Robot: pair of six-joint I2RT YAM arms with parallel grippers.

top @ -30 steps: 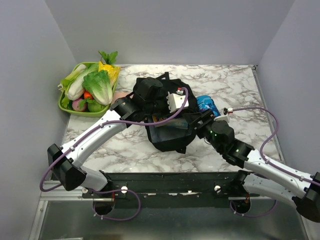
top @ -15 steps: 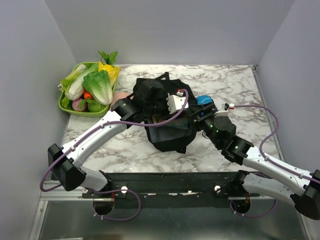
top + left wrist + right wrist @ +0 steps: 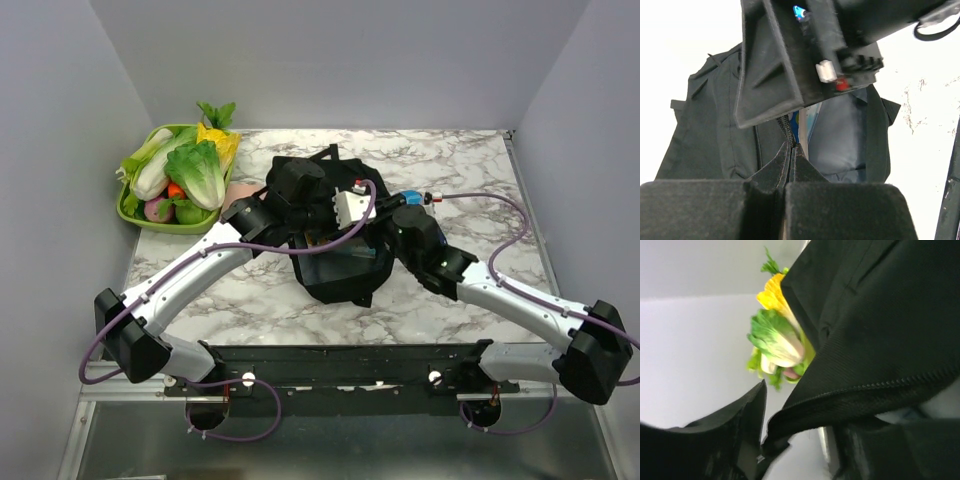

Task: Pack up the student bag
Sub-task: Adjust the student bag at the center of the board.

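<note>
My right hand (image 3: 388, 213) has swung in from the side onto the student bag (image 3: 340, 280) sitting mid-worktop (image 3: 470, 170), jaws apart either side of its zipper rim. Left hand (image 3: 790, 152) is pinching the zipper edge tight. The left wrist cam and the top cam both show something pale-blue in the bag, and only the top cam shows the whole green veggie tray (image 3: 150, 222).

Marble table (image 3: 460, 170); student bag (image 3: 340, 282) at centre; green vegetable tray (image 3: 140, 220) far-left

A green tray (image 3: 127, 211) is placed at the far left corner of the marble table (image 3: 460, 165). It is filled with vegetables: a lettuce (image 3: 200, 172), a yellow vegetable (image 3: 222, 145) and a white one (image 3: 156, 176). A pink object (image 3: 238, 190) is seen just beside the tray.
</note>
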